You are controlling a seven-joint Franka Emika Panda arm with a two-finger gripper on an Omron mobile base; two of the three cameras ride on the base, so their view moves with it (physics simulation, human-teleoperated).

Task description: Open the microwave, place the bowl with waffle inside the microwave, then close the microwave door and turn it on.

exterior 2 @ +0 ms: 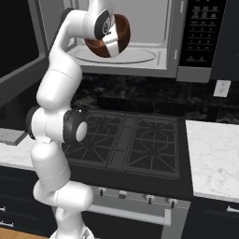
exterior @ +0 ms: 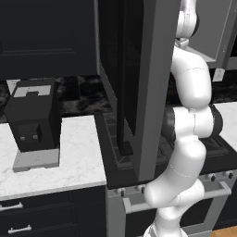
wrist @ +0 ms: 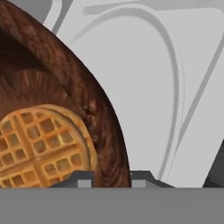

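Brown bowl [wrist: 65,100] rim clamped in gripper [wrist: 112,177] | waffle [wrist: 43,146] inside | over microwave [exterior 2: 140,58] turntable [wrist: 144,87]

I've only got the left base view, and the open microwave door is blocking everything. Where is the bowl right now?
Observer: In the right base view the bowl is up at the mouth of the microwave, over the left part of the turntable.
Operator: Is the hand gripping it?
Observer: Yes. In the hand view the hand is shut on the bowl's rim.
Operator: Is the waffle in it?
Observer: Yes, the waffle lies inside the bowl.
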